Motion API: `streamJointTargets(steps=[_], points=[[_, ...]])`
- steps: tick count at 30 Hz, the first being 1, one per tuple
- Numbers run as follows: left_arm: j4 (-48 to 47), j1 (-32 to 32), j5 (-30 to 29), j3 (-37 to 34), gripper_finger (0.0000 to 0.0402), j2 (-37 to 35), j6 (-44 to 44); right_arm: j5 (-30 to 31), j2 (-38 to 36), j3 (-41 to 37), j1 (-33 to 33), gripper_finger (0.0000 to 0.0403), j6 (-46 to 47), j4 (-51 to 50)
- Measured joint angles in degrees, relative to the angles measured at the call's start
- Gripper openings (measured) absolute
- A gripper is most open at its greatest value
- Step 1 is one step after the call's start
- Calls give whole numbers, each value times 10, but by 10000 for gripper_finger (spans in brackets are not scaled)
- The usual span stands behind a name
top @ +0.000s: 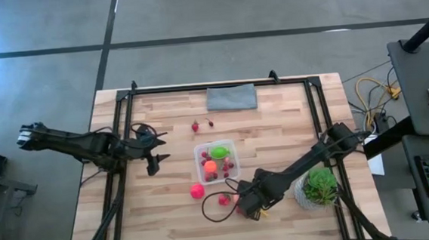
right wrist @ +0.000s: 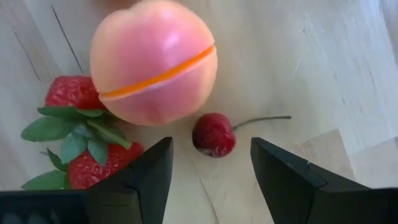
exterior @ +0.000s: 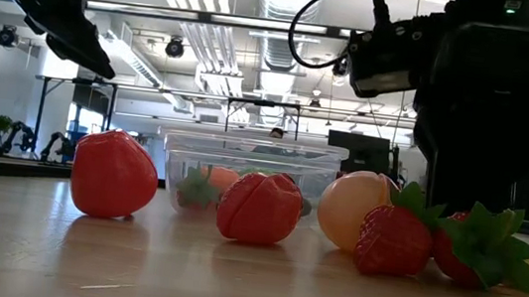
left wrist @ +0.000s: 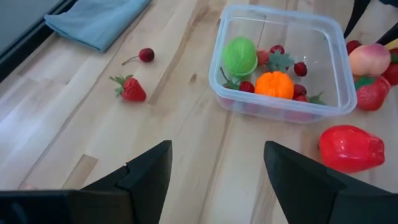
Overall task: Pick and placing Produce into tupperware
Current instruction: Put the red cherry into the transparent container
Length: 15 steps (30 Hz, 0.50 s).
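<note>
The clear tupperware (top: 202, 153) stands mid-table and holds a green ball (left wrist: 239, 56), an orange ball (left wrist: 274, 84) and dark-red berries. Near it on the wood lie a red pepper (top: 197, 190), another red fruit (exterior: 260, 208), a peach (right wrist: 154, 62), two leafy strawberries (right wrist: 73, 93) and a cherry (right wrist: 213, 134). My right gripper (right wrist: 211, 165) points down, open, low over the cherry beside the peach and touches nothing. My left gripper (left wrist: 217, 168) hangs open above the table, left of the tupperware. A strawberry (left wrist: 129, 90) and a cherry (left wrist: 145, 55) lie farther back.
A folded grey cloth (top: 232, 97) lies at the far edge. A potted green plant (top: 319, 187) stands close to my right arm on its right. A black frame runs along the table's left, right and far sides. Bare wood lies at the near left.
</note>
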Motion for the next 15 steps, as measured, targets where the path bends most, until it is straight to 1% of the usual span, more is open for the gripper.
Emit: streamJointTargets(steps=[6,11,15], points=[[1,0,1,1,240,11,-2,13,0,0,-9,208,0,4],[1,0,1,2,240,6,-2,13,0,0,-13,207,-1,4],[1,0,0,2,240,3,-2,13,0,0,-12,191,12,4]])
